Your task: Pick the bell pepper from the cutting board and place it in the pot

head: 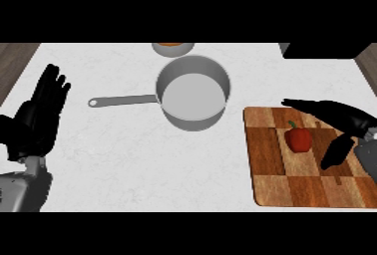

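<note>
A red bell pepper with a green stem lies on the wooden cutting board at the right. My right hand hovers just right of the pepper, open, fingers stretched above it and thumb pointing down beside it, not touching. A grey pot with a long handle pointing left stands at the counter's middle, left of the board. My left hand rests open at the left edge, fingers up.
A bowl with something orange sits behind the pot at the top edge. A dark object occupies the back right corner. White counter spreads between my left hand and the board.
</note>
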